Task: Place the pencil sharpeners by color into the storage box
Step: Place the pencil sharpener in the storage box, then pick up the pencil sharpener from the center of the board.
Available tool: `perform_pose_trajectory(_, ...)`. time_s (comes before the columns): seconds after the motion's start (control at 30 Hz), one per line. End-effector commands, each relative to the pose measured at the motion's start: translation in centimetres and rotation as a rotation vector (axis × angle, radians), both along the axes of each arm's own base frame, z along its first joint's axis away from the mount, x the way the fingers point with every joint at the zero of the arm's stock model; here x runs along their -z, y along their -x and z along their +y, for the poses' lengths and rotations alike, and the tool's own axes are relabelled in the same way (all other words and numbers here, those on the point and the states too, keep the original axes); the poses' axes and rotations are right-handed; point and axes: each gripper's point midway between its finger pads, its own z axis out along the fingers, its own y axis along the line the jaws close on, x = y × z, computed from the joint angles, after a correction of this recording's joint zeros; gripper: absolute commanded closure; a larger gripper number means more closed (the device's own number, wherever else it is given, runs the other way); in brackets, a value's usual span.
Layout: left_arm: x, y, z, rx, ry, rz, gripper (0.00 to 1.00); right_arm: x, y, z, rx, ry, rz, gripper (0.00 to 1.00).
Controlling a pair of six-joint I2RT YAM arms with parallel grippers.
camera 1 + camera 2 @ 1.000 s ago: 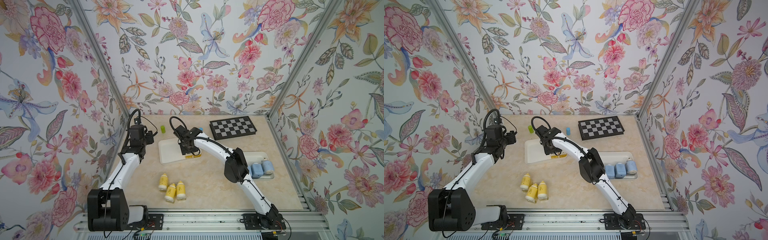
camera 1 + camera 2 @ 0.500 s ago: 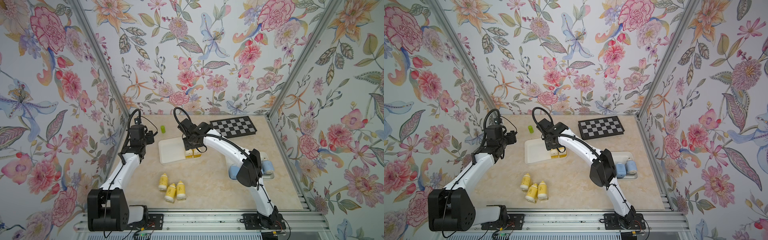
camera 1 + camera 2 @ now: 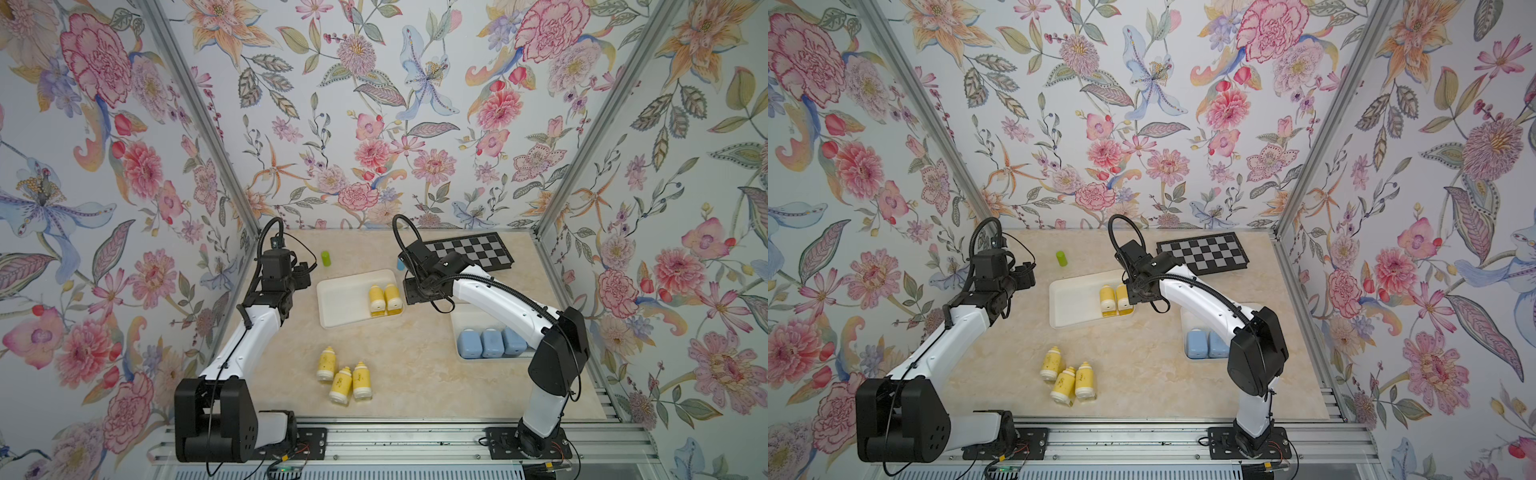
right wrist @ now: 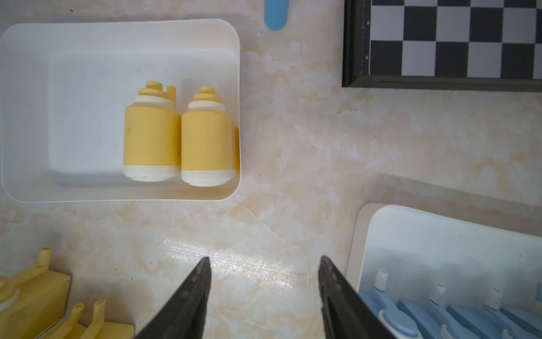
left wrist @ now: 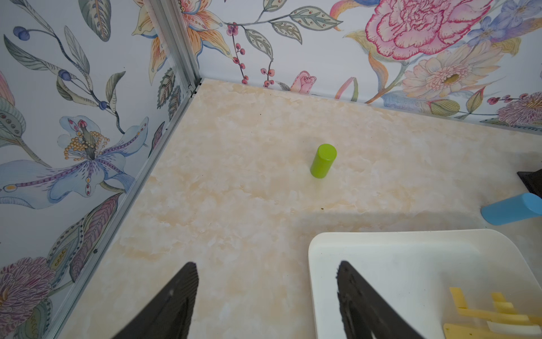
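Two yellow sharpeners [image 3: 384, 299] in white tray [image 3: 340, 309] at 12 o'clock, blue sharpeners [image 3: 486, 343] boxed at 3. Right gripper [image 4: 264, 258], left gripper [image 5: 267, 264]: jaws spread, empty. Next pick, probably: loose yellows [image 3: 343, 376] at 6 o'clock.

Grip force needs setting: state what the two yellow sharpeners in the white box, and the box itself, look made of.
Yellow sharpeners: probably moulded plastic, matte; even colour, crisp ribbed tips, separate white bases. White box: probably plastic too, smooth with slight sheen; rounded corners, thin rim, yellow tint reflected on its wall. Looks alone cannot confirm.
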Motion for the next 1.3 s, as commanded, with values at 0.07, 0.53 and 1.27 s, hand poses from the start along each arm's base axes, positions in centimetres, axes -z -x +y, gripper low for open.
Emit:
perform_pose_trajectory(0.07,-2.9,1.9,-2.5,0.036,0.050,-0.001,0.24,-0.5,-0.7,-2.6,0.021,-0.071,-0.025,0.40)
perform_pose_trajectory(0.53,0.2,13.5,-6.9,0.037,0.083,0.182,0.23,0.7,-1.7,-5.1,-0.009,-0.105,0.000,0.38)
perform_pose_trajectory(1.27,6.6,23.4,-8.7,0.022,0.087,0.424,0.23,1.8,-0.6,-5.8,-0.054,-0.107,0.036,0.36)
